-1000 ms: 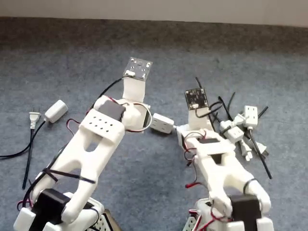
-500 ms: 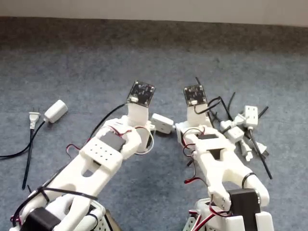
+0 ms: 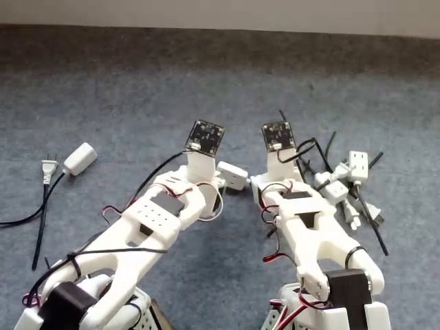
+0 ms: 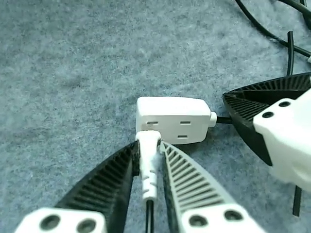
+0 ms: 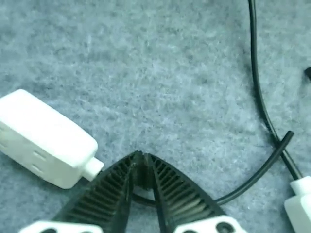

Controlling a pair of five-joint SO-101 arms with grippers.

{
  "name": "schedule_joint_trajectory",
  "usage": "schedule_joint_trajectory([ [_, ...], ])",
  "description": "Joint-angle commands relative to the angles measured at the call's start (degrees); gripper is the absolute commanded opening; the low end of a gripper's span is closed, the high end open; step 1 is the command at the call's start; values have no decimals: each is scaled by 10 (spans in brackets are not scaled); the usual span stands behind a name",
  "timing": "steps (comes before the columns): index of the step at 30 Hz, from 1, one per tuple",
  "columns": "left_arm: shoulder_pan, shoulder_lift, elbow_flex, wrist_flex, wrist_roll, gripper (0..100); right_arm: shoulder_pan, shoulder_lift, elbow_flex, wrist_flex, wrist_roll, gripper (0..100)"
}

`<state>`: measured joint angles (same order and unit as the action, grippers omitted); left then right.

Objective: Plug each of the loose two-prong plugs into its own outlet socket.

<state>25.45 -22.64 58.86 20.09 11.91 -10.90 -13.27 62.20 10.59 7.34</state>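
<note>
A white outlet block (image 4: 172,120) lies on the grey carpet; in the high view the same block (image 3: 232,175) sits between the two arms. My left gripper (image 4: 148,143) is shut on a white two-prong plug (image 4: 148,160), whose front end is pressed against one socket of the block; its prongs are hidden. My right gripper (image 5: 141,162) is shut on the block's thin black cord (image 5: 233,191), just behind the block (image 5: 43,138). The right gripper's dark finger (image 4: 262,116) also shows beside the block's cord end. Another loose plug (image 3: 48,168) lies far left.
A white adapter (image 3: 80,158) lies beside the far-left plug, whose black cord (image 3: 40,227) runs toward the table's front. To the right of the right arm is a tangle of white outlet blocks and plugs (image 3: 347,179) with black cords.
The left arm drew back and swung right, bringing its plug up against the outlet block. The right arm shifted only slightly, and the block stayed roughly in place.
</note>
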Motion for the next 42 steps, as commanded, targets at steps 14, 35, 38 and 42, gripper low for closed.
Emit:
schedule_joint_trajectory([
  [14, 39, 7, -2, -54, -41, 7, -2, -3, -29, -13, -4, 10],
  [35, 8, 7, 15, -84, -105, 7, -2, -3, -27, -13, -3, 10],
  [38, 7, 7, 15, -91, -110, 7, -2, -3, -27, -13, -3, 10],
  [42, 7, 7, 12, -91, -111, 7, -2, -3, -27, -13, -3, 10],
])
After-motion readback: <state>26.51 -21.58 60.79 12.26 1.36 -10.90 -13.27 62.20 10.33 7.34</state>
